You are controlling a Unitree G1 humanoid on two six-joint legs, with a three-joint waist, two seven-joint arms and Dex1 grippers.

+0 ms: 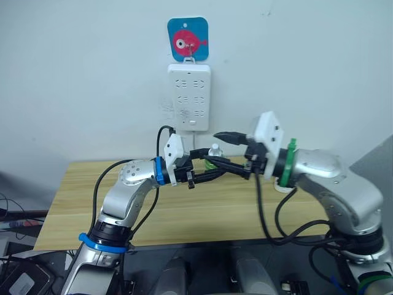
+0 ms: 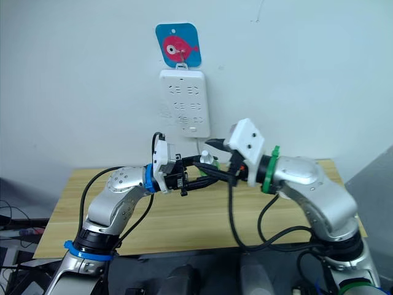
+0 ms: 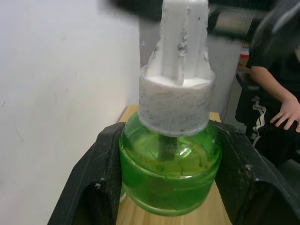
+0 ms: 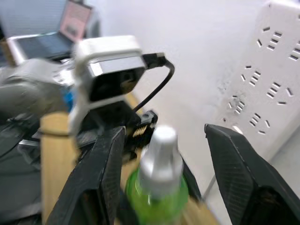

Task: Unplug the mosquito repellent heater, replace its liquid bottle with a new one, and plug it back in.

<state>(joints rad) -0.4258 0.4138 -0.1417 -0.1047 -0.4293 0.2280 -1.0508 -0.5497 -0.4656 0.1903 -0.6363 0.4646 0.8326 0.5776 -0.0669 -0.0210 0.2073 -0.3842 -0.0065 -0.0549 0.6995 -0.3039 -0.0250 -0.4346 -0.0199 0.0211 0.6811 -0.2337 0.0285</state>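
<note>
Left gripper (image 1: 202, 167) is clamped on the green liquid bottle (image 3: 171, 173): both black fingers (image 3: 101, 180) press against the glass sides, white cap and wick stem pointing straight up. The bottle is held in the air above the wooden table (image 1: 202, 212), just below the power strip (image 1: 189, 96).

Right gripper (image 4: 161, 178) is partly open, its fingers (image 4: 105, 173) spread on either side of the bottle's white cap (image 4: 159, 152) without touching it, as far as the right wrist view shows. It faces the left gripper head-on; the two meet at about the centre of the head views.

Power strip hangs on the wall at 12 o'clock from the bottle, hooked under a blue card with a red fish (image 1: 188, 39). Its cord (image 1: 166, 132) runs down toward the table.

Can't pick out the heater itself in any frame, so can't say where it is.

A person in dark clothes (image 3: 274, 103) sits beyond the far end of the table in the left wrist view, hand (image 3: 287, 114) resting on their leg.
</note>
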